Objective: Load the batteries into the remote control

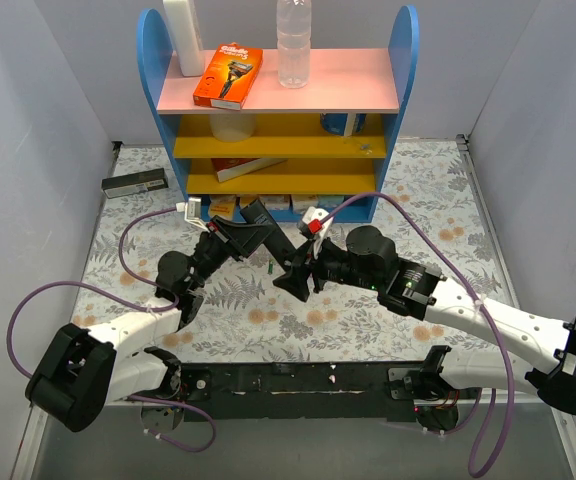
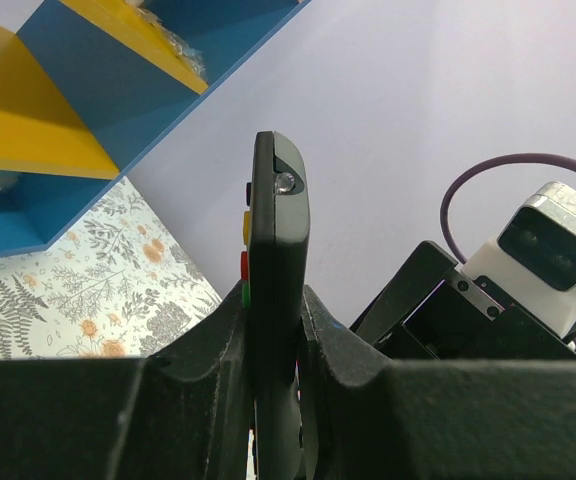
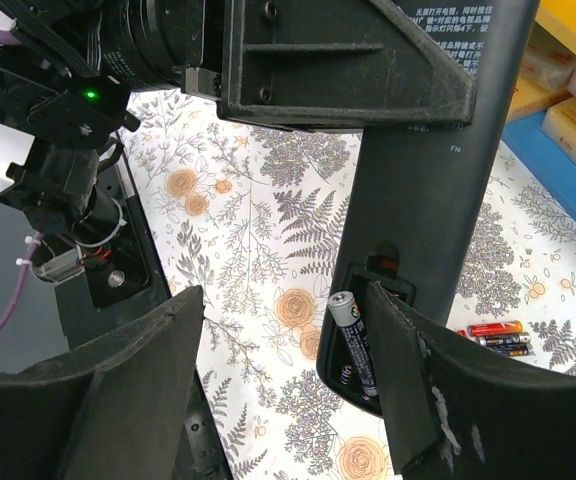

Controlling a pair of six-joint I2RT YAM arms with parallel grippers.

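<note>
My left gripper (image 2: 276,335) is shut on the slim black remote control (image 2: 278,240) and holds it off the table, edge-on, with coloured buttons on its left face. In the top view the left gripper (image 1: 230,240) and remote (image 1: 258,225) are at mid-table. In the right wrist view the remote's back (image 3: 438,180) shows an open battery bay with a dark battery (image 3: 353,345) leaning in it, its top end sticking out. My right gripper (image 3: 288,390) is open, and its right finger (image 3: 468,400) is right beside that battery. Loose red and dark batteries (image 3: 493,335) lie on the cloth beyond. A thin green battery (image 1: 269,268) lies apart.
A blue shelf unit (image 1: 278,110) with pink and yellow boards stands at the back and holds an orange box (image 1: 228,75) and a bottle (image 1: 294,40). A dark flat box with a pale label (image 1: 134,183) lies at the back left. Purple cables loop around both arms.
</note>
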